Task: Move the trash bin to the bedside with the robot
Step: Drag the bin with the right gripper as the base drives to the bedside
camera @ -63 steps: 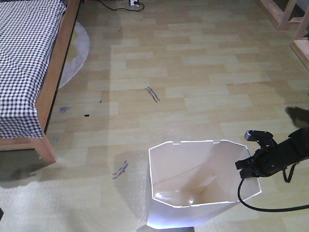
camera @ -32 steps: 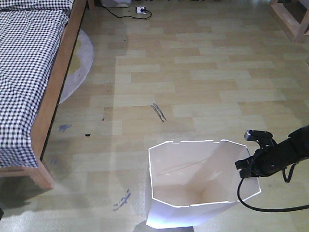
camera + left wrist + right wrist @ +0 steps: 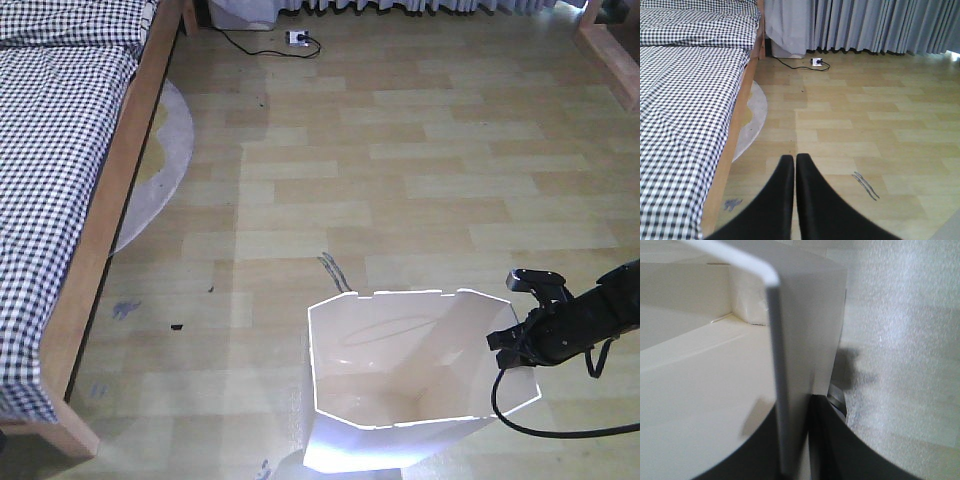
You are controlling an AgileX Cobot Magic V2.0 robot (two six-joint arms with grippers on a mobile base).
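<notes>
One pinch point carries the whole job: right gripper (image 3: 518,346) is clamped on the right wall of the trash bin (image 3: 385,345), just under the rim. Right wrist view confirms it, right gripper (image 3: 797,445) with one finger inside and one outside the thin white wall of the trash bin (image 3: 805,330).

Left gripper (image 3: 795,197) has its fingers pressed together, holding nothing, pointed at open floor beside the bed.

Bin hangs tilted off the floor at lower centre-right of the front view. Bed (image 3: 60,180) with checked cover runs along the left edge, well apart from the bin, so it is not at the bedside yet.

Risks, as judgement:
- Wall looks thin and flexible. A one-sided grip could bend it or slip off if the bin drags on the floor.
- Holding from one side high up could tip the bin, since it tapers downward.
- Grey rug (image 3: 165,170) lies against the bed frame (image 3: 115,225). Its edge could snag the bin base on approach.
- Black cable (image 3: 545,433) loops under the right arm close to the bin's right side. It could catch on the rim.
- Coming in too close could knock the bin against the frame.

Containers: only the bin. Cream interior, nothing seen inside. The very bottom is hidden behind the near rim, so cannot confirm fully empty.
</notes>
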